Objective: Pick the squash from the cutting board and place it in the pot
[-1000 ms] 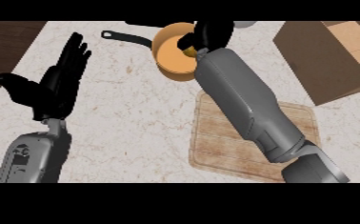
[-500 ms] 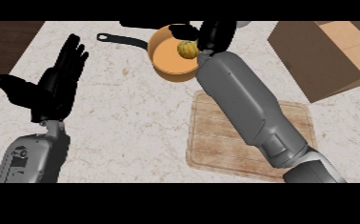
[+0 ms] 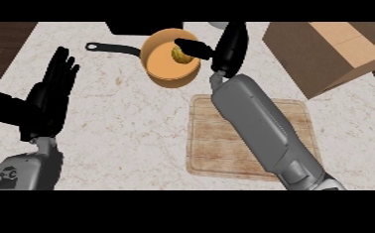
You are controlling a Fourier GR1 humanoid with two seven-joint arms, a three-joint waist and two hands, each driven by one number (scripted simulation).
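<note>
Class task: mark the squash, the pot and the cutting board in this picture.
squash (image 3: 179, 53), head view, on its yellow body inside the pot.
pot (image 3: 155, 69), head view, on its orange inner wall.
cutting board (image 3: 209, 147), head view, on its bare left part.

A pale speckled stone counter (image 3: 139, 108) fills the view. A cardboard box (image 3: 322, 53) sits at its right; dark wood (image 3: 13, 38) borders its upper left.

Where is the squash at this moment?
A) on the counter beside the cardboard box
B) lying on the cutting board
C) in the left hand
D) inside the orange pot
D: the squash shows within the rim of the pot, next to the right hand; nothing lies on the visible part of the cutting board.
</note>
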